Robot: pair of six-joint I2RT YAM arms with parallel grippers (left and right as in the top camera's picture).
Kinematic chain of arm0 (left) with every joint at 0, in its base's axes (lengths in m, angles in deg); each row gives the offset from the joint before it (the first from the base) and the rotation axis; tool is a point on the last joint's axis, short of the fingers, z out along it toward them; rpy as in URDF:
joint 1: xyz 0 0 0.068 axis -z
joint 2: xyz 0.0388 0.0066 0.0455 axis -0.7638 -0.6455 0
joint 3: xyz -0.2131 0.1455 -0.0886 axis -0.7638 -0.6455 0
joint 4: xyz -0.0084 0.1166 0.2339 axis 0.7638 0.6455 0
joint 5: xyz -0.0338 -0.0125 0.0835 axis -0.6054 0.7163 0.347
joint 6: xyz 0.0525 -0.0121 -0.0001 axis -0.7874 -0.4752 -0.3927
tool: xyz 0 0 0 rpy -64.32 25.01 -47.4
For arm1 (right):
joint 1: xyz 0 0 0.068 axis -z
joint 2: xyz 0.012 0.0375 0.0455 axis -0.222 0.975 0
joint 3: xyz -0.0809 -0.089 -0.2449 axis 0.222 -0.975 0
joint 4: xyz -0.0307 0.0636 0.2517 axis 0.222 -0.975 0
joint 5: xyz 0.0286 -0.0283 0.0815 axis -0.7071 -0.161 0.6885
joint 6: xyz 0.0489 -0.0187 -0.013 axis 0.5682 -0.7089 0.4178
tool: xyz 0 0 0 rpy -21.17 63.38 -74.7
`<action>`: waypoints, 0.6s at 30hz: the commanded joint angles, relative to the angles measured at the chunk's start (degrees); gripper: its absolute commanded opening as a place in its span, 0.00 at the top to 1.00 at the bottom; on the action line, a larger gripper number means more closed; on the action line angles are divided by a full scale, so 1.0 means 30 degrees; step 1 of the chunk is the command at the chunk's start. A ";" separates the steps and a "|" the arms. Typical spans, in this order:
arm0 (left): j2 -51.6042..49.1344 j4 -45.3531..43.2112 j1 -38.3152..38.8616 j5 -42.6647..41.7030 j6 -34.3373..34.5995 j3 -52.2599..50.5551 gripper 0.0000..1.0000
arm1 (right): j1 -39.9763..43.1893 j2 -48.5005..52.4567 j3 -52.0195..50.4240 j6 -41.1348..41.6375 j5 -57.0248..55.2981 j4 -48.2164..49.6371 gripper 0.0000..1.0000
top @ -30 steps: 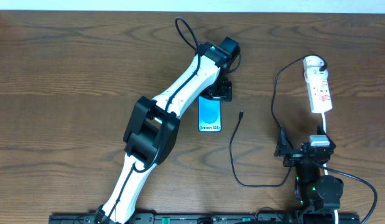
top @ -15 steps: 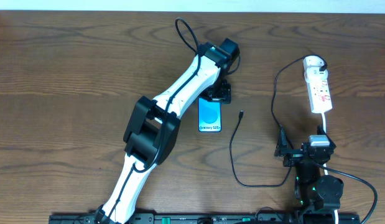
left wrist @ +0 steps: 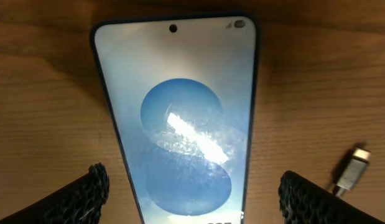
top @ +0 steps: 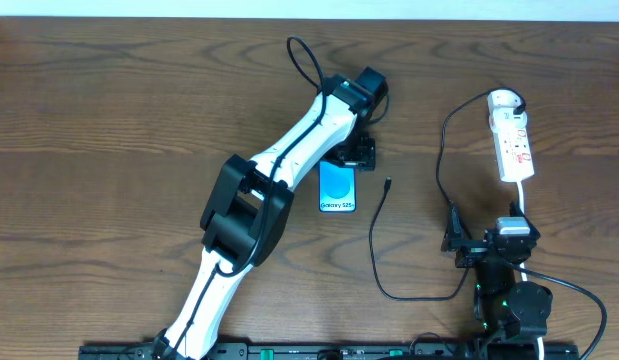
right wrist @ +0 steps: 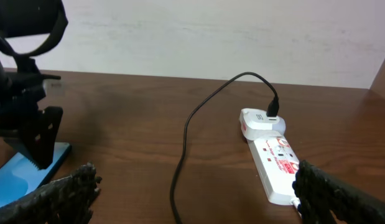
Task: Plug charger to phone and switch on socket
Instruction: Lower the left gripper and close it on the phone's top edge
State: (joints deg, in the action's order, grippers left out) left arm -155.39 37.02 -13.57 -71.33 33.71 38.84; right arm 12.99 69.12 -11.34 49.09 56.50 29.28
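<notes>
Over the slim blue-screened black smartphone (left wrist: 180, 112), the left gripper (left wrist: 195, 196) holds its fingers (left wrist: 92, 190) wide, empty; centre them, then pinch both long edges evenly. The right gripper (right wrist: 195, 193) gapes empty too.

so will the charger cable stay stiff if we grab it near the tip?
Probably floppy: the charger lies in loose curves on the table. It is thin, so likely light. Its plug tip is small, so likely fiddly to grip.

Table (top: 109, 100): matt brown wood grain. Phone (left wrist: 180, 124): glossy glass screen. Socket (top: 514, 145): smooth white plastic. Charger (top: 372, 240): matt black cable, metallic tip. Left gripper (left wrist: 195, 194) pads (left wrist: 86, 194): black, knobbly.
</notes>
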 commanded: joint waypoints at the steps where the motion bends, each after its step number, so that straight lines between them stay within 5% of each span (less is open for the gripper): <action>1: -0.0437 -0.0270 0.0073 0.0058 -0.0044 -0.0772 0.12 | -0.0211 -0.0066 -0.0044 0.0189 -0.0015 -0.0066 0.01; 18: -0.0437 -0.2616 0.0080 0.0248 0.1107 -0.2878 0.12 | -0.0211 -0.0066 -0.0044 0.0189 -0.0015 -0.0066 0.01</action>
State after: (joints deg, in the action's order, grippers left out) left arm -155.59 30.12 -13.55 -71.11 36.12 32.00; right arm 12.99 69.12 -11.34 49.09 56.50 29.28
